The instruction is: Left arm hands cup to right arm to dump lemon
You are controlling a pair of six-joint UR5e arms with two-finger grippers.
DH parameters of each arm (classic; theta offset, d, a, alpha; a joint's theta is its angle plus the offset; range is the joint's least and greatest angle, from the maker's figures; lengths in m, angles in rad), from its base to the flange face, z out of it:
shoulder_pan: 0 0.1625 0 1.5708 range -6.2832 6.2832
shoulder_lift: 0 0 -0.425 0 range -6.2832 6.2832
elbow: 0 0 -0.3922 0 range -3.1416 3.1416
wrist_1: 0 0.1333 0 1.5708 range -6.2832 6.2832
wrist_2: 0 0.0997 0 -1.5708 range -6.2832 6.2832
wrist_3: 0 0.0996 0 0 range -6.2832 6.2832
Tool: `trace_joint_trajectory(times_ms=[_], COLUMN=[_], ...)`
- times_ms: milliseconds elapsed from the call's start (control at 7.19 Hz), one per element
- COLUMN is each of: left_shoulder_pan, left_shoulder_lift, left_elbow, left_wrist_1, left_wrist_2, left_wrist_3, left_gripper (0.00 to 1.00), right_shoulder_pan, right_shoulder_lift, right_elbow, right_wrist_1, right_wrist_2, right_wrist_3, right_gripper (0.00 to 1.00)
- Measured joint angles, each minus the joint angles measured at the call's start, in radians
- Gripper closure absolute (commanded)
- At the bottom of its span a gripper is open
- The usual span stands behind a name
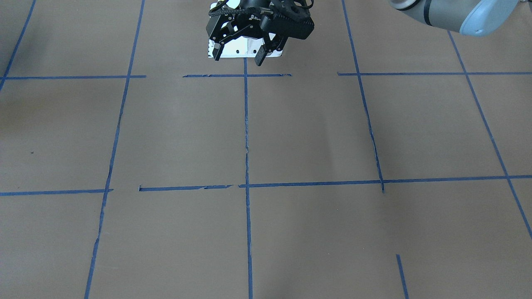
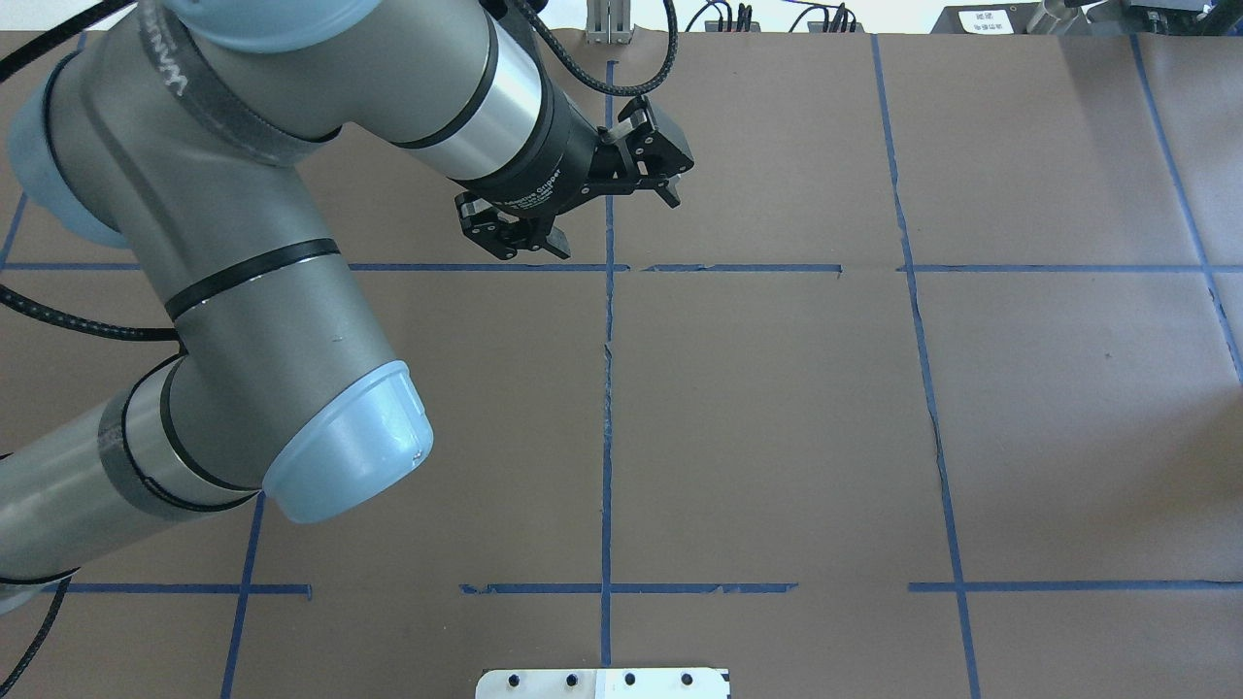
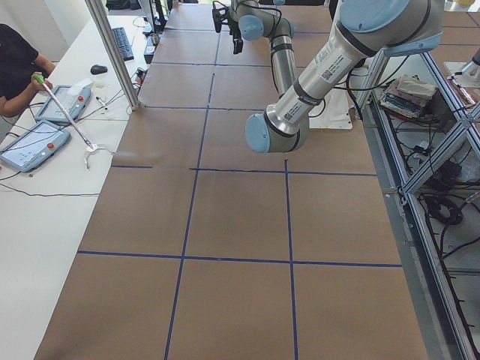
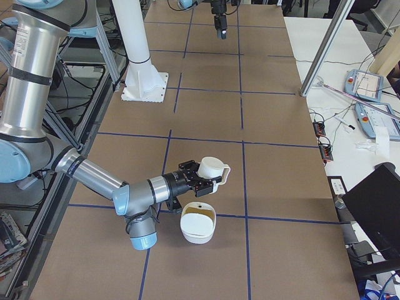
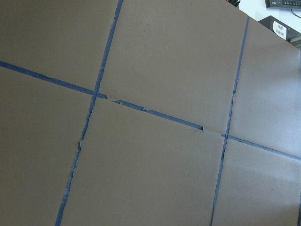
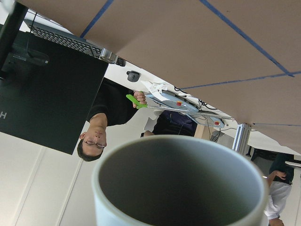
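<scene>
The left arm (image 2: pixel 243 291), filling the overhead view's left half, is thick grey tubing with light-blue joint caps, black seam rings and a polished silver wrist band. A black cable (image 2: pixel 97 328) trails off it. Its black pincer (image 2: pixel 616 223) carries white lettering. The right arm (image 4: pixel 94 176), lower left of the right-side view, shows the same colours.

Bright, even, diffuse throughout; shadows soft and faint. Pale sheen on the worktop (image 1: pixel 316 124) mid-frame in the front-facing view, dimmer at its left edge. Blown-out white along the overhead's top edge. Blurred rim of the cup (image 6: pixel 178 188) at the bottom of the right wrist view, background washed out.
</scene>
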Motion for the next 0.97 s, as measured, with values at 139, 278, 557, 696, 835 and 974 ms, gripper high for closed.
trace_joint_trajectory(times_ms=[139,278,557,696,835,974], left_shoulder_pan=[0.000,-0.001,-0.001,-0.001,-0.001,-0.001], left_shoulder_lift=[0.000,0.001,0.001,0.002,0.003,0.004], left_elbow=[0.000,0.000,0.001,0.002,0.003,0.003], left_wrist_1=[0.000,0.000,-0.001,-0.001,-0.001,-0.001], left_wrist_2=[0.000,-0.001,-0.001,-0.002,-0.002,-0.002], left_wrist_3=[0.000,0.000,0.001,0.001,0.001,0.001], left_gripper=[0.00,0.00,0.00,0.00,0.00,0.00], right_shoulder_pan=[-0.002,-0.007,-0.031,-0.067,-0.107,-0.150], right_shoulder_lift=[0.019,0.036,0.079,0.108,0.149,0.191], right_elbow=[0.037,0.104,0.259,0.306,0.326,0.338], right_wrist_1=[-0.055,-0.156,-0.401,-0.482,-0.537,-0.583], right_wrist_2=[-0.004,-0.006,-0.015,-0.032,-0.048,-0.057], right_wrist_3=[-0.022,-0.048,-0.102,-0.163,-0.258,-0.386], right_gripper=[0.77,0.77,0.79,0.81,0.82,0.82])
